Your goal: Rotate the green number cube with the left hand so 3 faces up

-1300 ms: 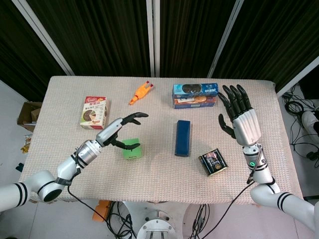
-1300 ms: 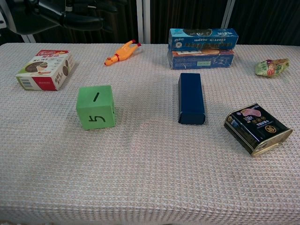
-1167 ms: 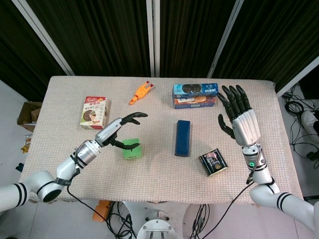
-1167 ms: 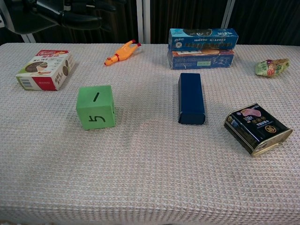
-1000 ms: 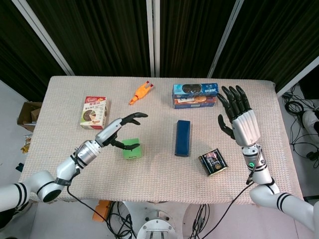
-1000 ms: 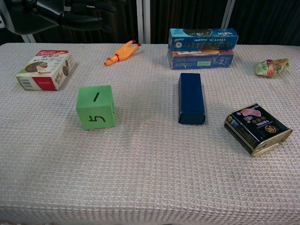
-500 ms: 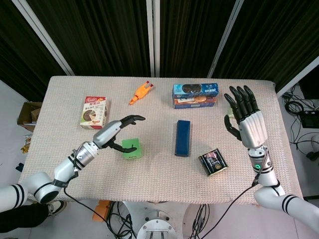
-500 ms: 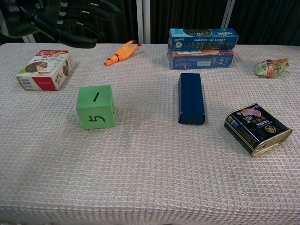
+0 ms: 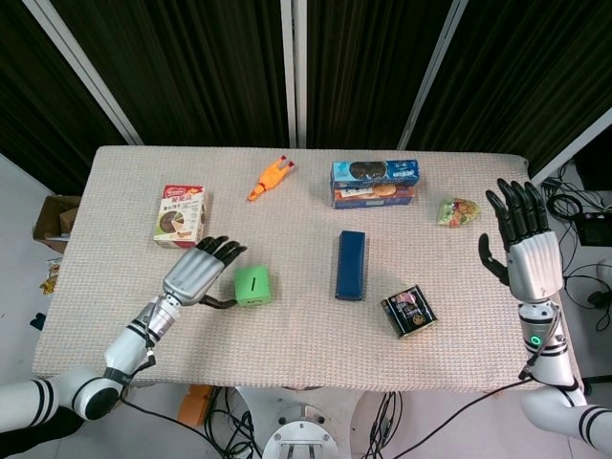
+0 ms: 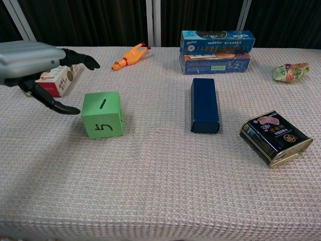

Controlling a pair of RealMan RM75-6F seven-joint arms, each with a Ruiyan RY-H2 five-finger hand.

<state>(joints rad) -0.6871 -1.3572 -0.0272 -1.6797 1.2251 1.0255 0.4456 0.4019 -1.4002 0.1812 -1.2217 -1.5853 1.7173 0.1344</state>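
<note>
The green number cube [image 9: 251, 286] [image 10: 103, 114] stands on the table with a 1 on its top face and a 5 on the side toward me. My left hand [image 9: 198, 272] [image 10: 37, 65] hovers just left of the cube, fingers apart, its thumb reaching toward the cube's left side; contact cannot be told. It holds nothing. My right hand [image 9: 524, 247] is raised at the far right edge of the table, fingers spread and empty; the chest view does not show it.
A red snack box [image 9: 183, 215] lies behind the left hand. A rubber chicken [image 9: 270, 178], stacked blue cookie boxes [image 9: 375, 183], a navy box [image 9: 352, 265], a black tin [image 9: 409, 314] and a small wrapped packet [image 9: 459, 211] lie across the table [image 9: 306, 354].
My left hand dropped from above the cube to its left side, level with it. My right hand drew away to the right, uncovering the wrapped packet. The cube has not moved.
</note>
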